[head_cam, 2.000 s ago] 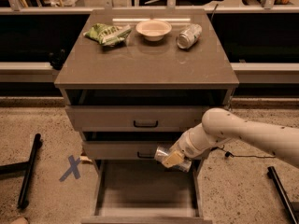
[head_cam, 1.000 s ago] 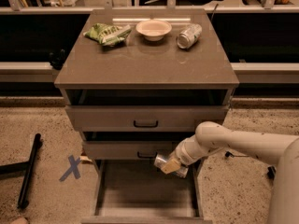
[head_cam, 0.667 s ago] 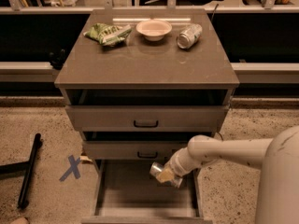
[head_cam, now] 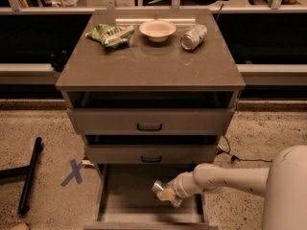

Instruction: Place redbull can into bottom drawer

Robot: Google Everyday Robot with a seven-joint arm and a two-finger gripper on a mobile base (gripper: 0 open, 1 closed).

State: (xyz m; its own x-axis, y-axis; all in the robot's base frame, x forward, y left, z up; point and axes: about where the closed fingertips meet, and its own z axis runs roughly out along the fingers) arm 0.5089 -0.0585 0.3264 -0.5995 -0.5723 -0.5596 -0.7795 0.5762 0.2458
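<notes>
- While your pincer (head_cam: 166, 194) hangs low over the open bottom drawer (head_cam: 125, 199), toward its 3 o'clock side, it is clamped around the redbull can (head_cam: 159, 186).
- You likely have only lowering and release left.

A grey-brown cabinet (head_cam: 148, 66) stands in the middle of the room, its flat top catching a dull sheen under dim, warm light. Its two upper drawers (head_cam: 110, 121) have black handles. The floor (head_cam: 48, 138) is speckled tan. A cross of blue tape (head_cam: 73, 172) is stuck to it left of the cabinet, near a black bar (head_cam: 29, 176) lying on the ground. A thin black cable (head_cam: 229, 153) trails on the right. Behind the cabinet a pale ledge (head_cam: 273, 73) runs across a dark recess. The gripper (head_cam: 167, 194) hangs over the open bottom drawer (head_cam: 129, 195), clasping the redbull can (head_cam: 159, 187).
</notes>
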